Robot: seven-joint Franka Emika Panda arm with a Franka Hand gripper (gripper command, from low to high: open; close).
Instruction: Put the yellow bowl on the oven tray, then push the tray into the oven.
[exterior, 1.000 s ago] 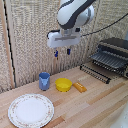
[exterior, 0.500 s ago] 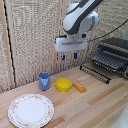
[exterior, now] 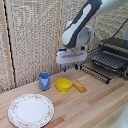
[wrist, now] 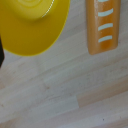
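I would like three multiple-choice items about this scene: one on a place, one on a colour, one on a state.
1. In the exterior view, what lies directly to the right of the yellow dish?
A. orange block
B. blue cup
C. white plate

2. What colour is the cup?
A. red
B. blue
C. green

3. Where is the gripper now?
A. inside the oven
B. resting on the plate
C. in the air above the dish

Key: 1 A, the orange block lies there; 2 B, it is plainly blue; 3 C, it hangs above, holding nothing.

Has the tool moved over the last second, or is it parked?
Yes. The tool has come down toward the yellow dish, judged against the blue cup, and now hangs just above the dish.
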